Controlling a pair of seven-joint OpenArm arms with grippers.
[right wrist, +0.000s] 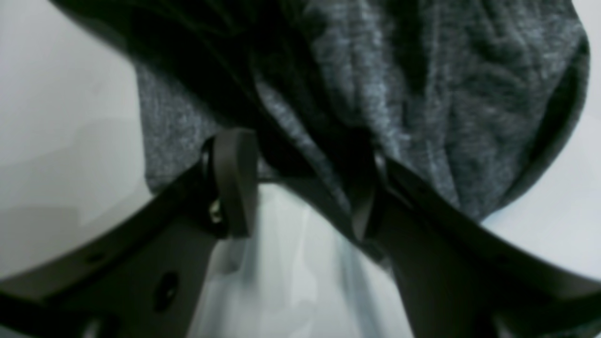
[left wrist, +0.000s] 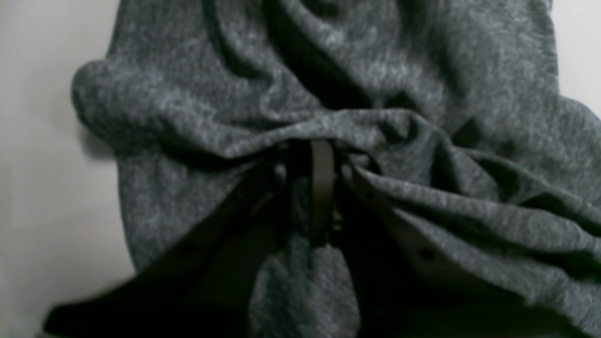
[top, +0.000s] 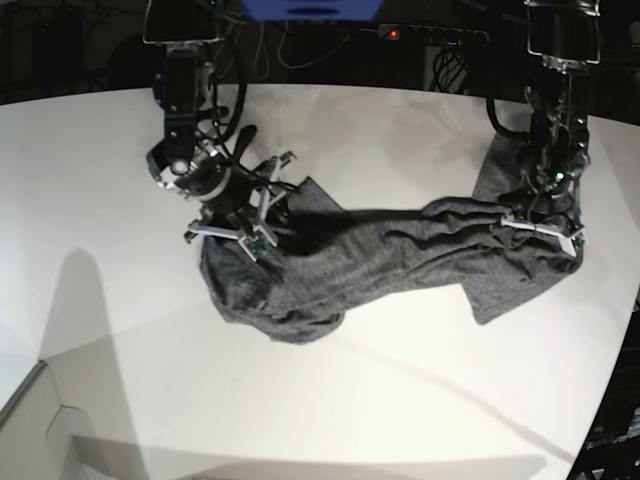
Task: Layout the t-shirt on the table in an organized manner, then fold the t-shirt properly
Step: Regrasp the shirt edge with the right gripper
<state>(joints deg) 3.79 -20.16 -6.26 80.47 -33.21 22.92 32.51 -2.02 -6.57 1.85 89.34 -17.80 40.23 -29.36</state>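
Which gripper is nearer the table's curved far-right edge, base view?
Left. The left gripper, shut on the t-shirt, sits close to that table edge; the right gripper is across the shirt.

Left tool point(left wrist: 312, 188) pinched closed; right tool point(right wrist: 300, 188) spread apart, both arms lowered.

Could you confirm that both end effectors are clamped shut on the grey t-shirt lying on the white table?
Not quite: only the left end effector is shut on the t-shirt. The right wrist view shows the right end effector open, cloth draped against one finger, the table beneath.
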